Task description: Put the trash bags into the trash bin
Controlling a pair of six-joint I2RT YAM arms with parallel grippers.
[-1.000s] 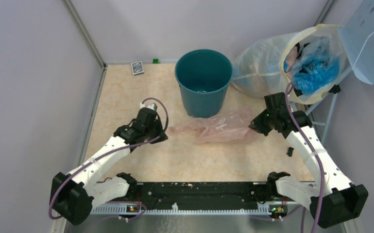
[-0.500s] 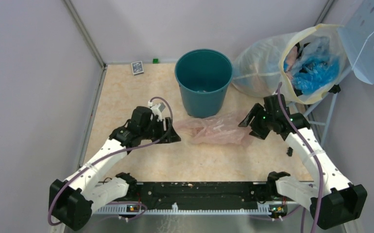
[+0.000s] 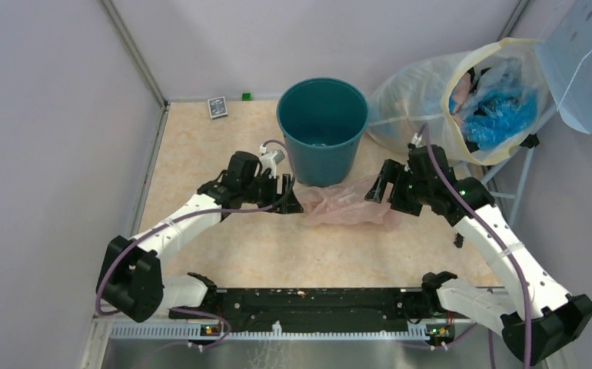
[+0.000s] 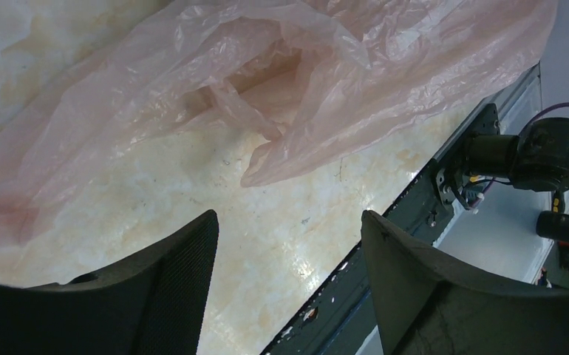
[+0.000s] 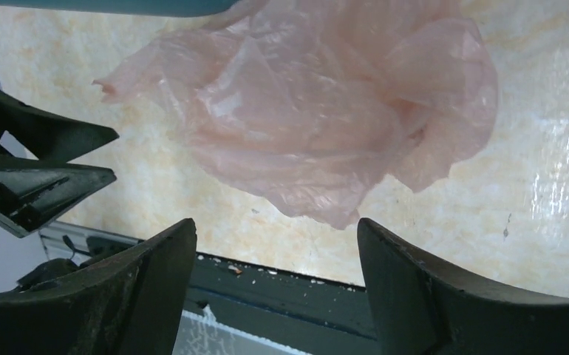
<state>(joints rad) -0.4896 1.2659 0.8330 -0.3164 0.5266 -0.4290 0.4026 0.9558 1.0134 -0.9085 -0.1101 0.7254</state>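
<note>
A thin pale pink trash bag lies crumpled on the table just in front of the dark teal trash bin. My left gripper is open at the bag's left end, my right gripper open at its right end. In the left wrist view the trash bag spreads beyond my open left gripper, nothing between the fingers. The right wrist view shows the trash bag ahead of my open right gripper, with the bin's rim along the top edge.
A large clear sack with blue bags inside stands at the back right under a pale blue perforated panel. A small card and a green block lie at the back wall. The dark front rail lines the near edge.
Both grippers opened from shut and moved inward, the left one rightward and the right one leftward, to the two ends of the pink bag. The bag has bunched up a little.
</note>
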